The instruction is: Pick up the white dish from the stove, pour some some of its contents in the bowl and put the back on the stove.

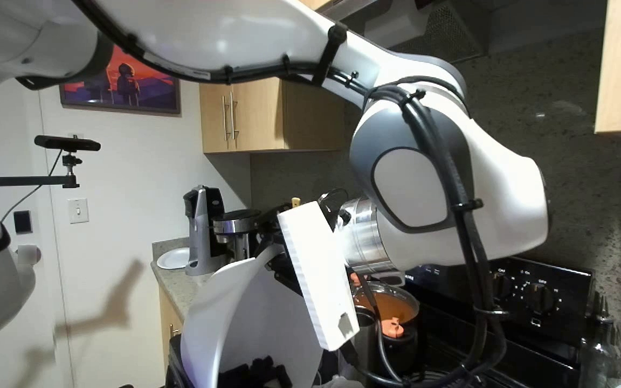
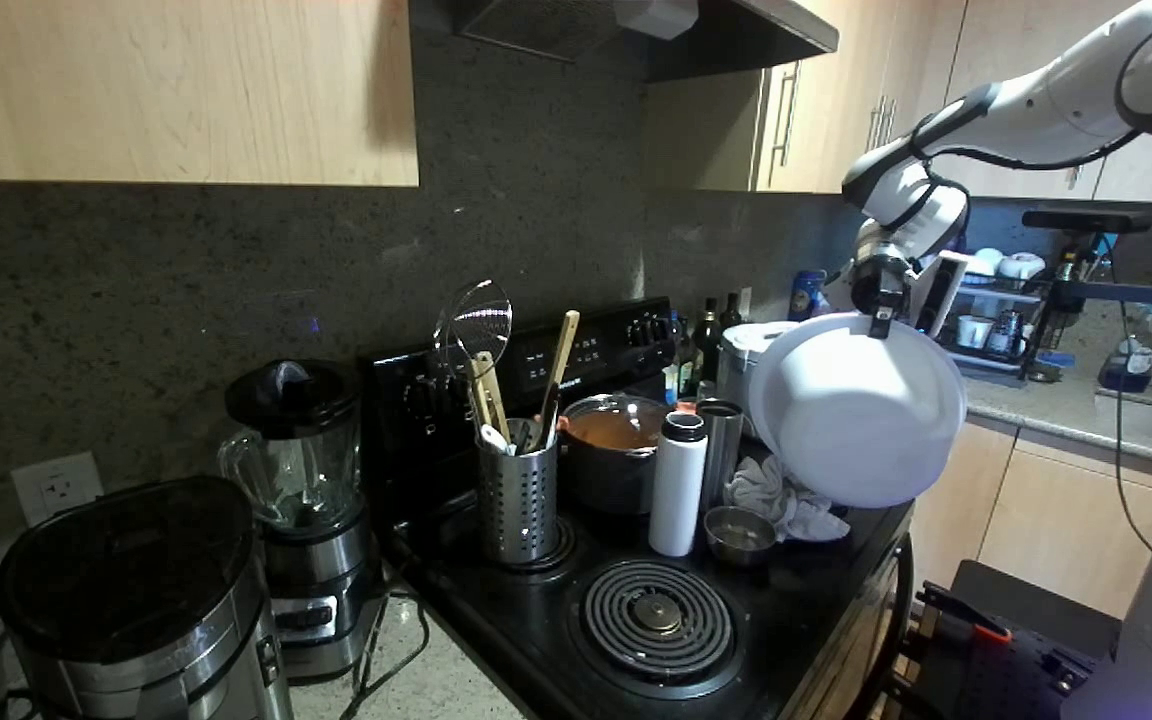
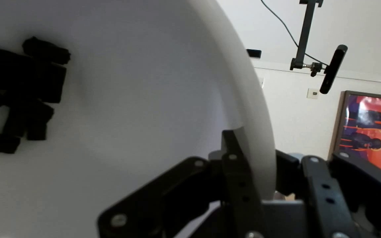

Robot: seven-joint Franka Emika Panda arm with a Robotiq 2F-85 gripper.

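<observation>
Black two-fingered gripper (image 3: pixel 258 150) was clamped on the rim of the large, round, glossy white dish (image 2: pixel 856 420) | dish hung steeply tilted near the black coil-burner stove (image 2: pixel 781 590) | black blocky chunks (image 3: pixel 21 76) lay inside

"off" can be read above a knob (image 1: pixel 538 298) on the back panel (image 1: pixel 564 315) of the stove (image 2: pixel 546 610); the rest is blurred.
</observation>
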